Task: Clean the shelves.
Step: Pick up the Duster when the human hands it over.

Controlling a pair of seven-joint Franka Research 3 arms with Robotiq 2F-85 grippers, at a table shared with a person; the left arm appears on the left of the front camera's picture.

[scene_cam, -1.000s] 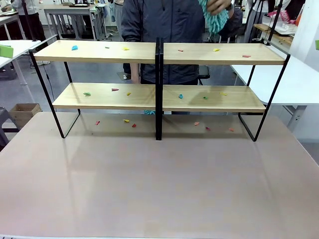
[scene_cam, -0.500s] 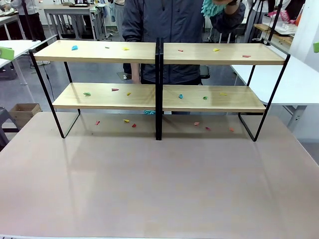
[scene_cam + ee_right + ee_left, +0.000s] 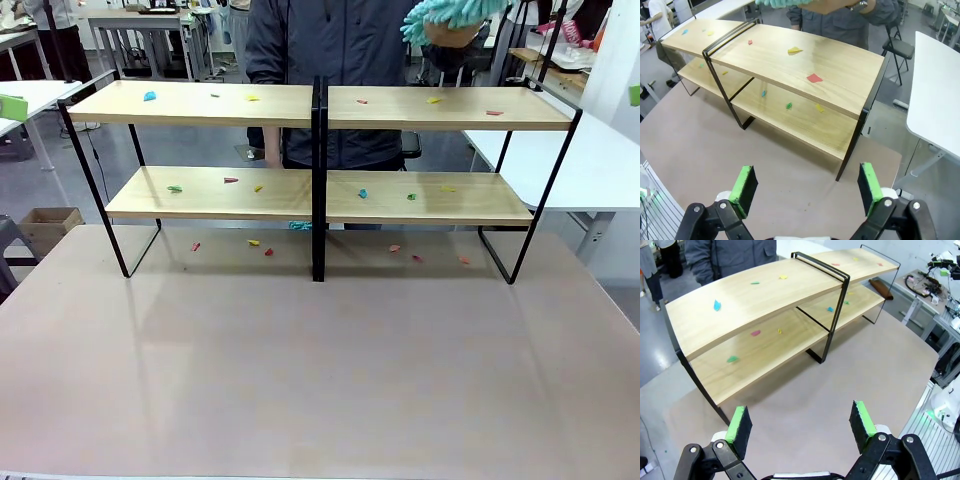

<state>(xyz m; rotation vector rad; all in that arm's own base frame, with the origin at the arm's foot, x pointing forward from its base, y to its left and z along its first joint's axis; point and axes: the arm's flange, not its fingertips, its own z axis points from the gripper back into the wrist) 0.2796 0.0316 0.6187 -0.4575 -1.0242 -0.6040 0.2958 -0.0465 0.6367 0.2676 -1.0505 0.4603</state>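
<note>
Shelves (image 3: 200,103) stand at far side of counter (image 3: 320,380), across nearly its whole width, w/ small coloured paper bits (image 3: 150,96) on both boards and on counter under them. Left hand (image 3: 800,416) is released, fingers wide apart, over near-left part of counter. Right hand (image 3: 807,176) is also released, on right side. Behind shelves a person holds a teal fluffy duster (image 3: 445,12) above top right board.

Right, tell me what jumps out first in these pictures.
The shelves stand across the far half of the table, both wooden boards dotted with small coloured scraps, with more lying on the table underneath. Behind them a person holds a fluffy teal duster above the right half of the top board.
</note>
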